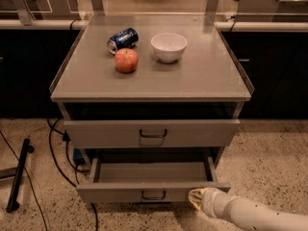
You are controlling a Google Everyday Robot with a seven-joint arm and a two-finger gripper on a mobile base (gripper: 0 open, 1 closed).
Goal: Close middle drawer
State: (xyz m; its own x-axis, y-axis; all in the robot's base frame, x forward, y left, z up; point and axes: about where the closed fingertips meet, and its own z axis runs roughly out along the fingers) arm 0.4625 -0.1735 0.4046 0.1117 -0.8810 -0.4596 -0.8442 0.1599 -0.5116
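The middle drawer [120,193] is the low, flat-fronted grey drawer with a small dark loop handle [153,195]. It stands pulled out near the floor, and its inside looks empty. My gripper [194,198] comes in from the lower right on a pale arm [250,214]. Its tip is at the right part of the drawer's front panel, just below the top edge. I cannot tell whether it touches the panel.
Above it is a taller-fronted grey drawer [106,133] with its own handle. On the cabinet top [207,76] lie a blue can [122,39], a red apple [126,60] and a white bowl [169,46]. Cables [60,160] and a black bar [18,174] lie on the floor at left.
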